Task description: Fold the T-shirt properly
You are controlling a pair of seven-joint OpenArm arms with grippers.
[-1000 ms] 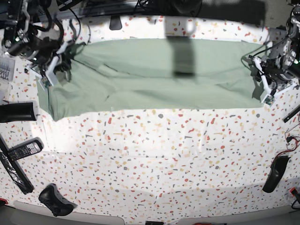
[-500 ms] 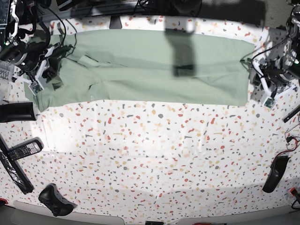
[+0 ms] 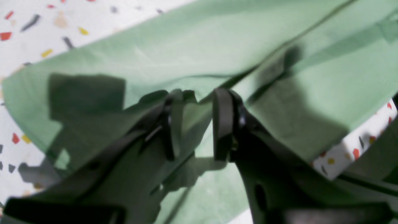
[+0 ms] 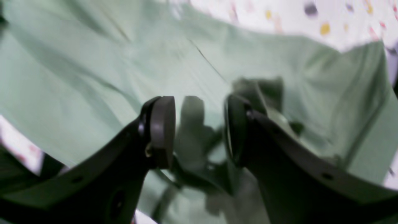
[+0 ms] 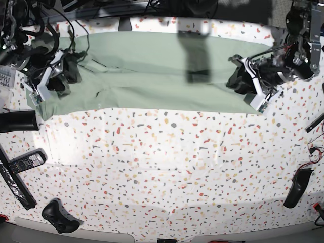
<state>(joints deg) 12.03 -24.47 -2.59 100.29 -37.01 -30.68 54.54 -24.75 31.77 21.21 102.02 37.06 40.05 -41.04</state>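
The pale sage-green T-shirt (image 5: 152, 71) lies as a long band across the back of the table, its near edge straight. My left gripper (image 5: 238, 78) is over the shirt's right end. In the left wrist view the left gripper (image 3: 197, 93) is open, with its jaws apart, and its tips hang above the T-shirt (image 3: 217, 40). My right gripper (image 5: 66, 73) is over the shirt's left end. In the right wrist view the right gripper (image 4: 199, 102) is open, with its jaws apart high above the T-shirt (image 4: 93, 62).
A black cylinder (image 5: 17, 121), a remote (image 5: 25, 162) and a black strip (image 5: 15, 185) lie at the left edge. A game controller (image 5: 61, 216) sits front left. A black object (image 5: 298, 187) lies at the right. Cables run along the back.
The shirt's band is about as wide as before. My left gripper has moved inward from beyond the shirt's right end over the cloth. My right gripper has shifted slightly right.
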